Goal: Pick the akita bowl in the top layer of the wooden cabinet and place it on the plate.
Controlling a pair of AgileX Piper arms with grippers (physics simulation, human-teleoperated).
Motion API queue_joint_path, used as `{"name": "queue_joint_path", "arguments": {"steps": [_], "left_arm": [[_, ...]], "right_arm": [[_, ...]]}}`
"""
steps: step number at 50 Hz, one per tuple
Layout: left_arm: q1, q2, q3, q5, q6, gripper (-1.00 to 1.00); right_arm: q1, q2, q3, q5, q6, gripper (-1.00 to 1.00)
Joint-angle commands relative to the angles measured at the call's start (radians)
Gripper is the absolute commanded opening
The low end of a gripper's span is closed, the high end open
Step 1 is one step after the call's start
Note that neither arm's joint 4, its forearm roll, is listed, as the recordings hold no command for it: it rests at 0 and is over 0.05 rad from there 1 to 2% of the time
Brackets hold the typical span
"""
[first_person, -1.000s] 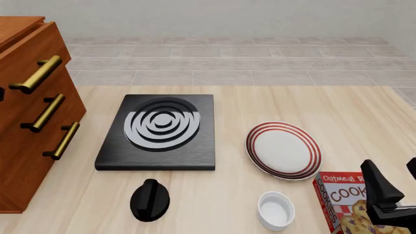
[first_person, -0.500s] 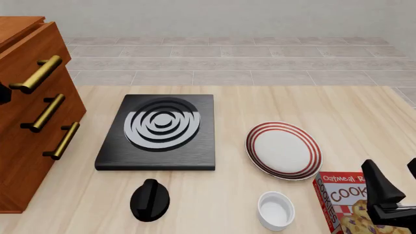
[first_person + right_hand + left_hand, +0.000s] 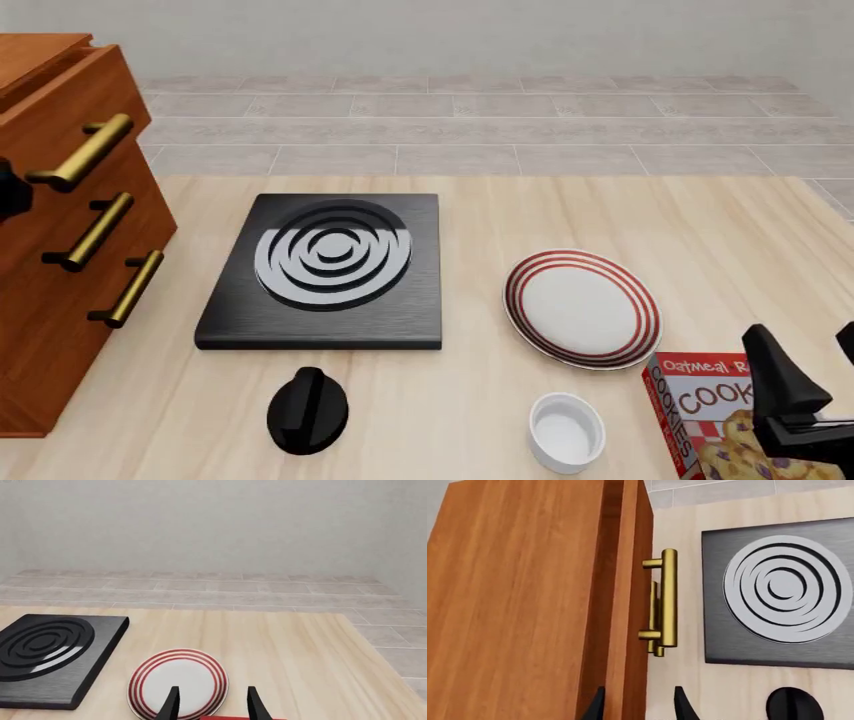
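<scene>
Front view, nearest first: the right hand hangs at about 5 o'clock with its fingers spread and nothing between them, above a cookie box, with a ramekin and a black knob along the near edge of the bench. Farther in, the plate lies at 3 o'clock of the stove, bare and ready.

At 9 o'clock stands the cabinet. The left hand is released too, its fingertips straddling the front edge of the top drawer, with the brass handle ahead of them at 12 o'clock and not yet gripped. The drawer looks shut or nearly so, and the bowl cannot be seen; I judge it lies inside, behind that front.

The risk I see: clenching here would pinch the wood, not the bar, and a pull would slip. A skewed tug could also jam the drawer or rock the cabinet.
</scene>
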Motion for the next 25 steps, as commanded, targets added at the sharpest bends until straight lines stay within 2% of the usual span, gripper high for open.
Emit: {"name": "queue_joint_path", "arguments": {"steps": [1, 14, 25], "left_arm": [[-0.069, 0.073, 0.060, 0.047, 0.007, 1.00], [-0.108, 0.093, 0.050, 0.060, -0.019, 1.00], [-0.150, 0.107, 0.035, 0.075, -0.038, 1.00]], "right_arm": [[-0.002, -0.007, -0.001, 0.006, 0.002, 1.00], [-0.004, -0.059, -0.004, 0.058, 0.004, 1.00], [-0.005, -0.065, -0.004, 0.064, 0.007, 1.00]]}}
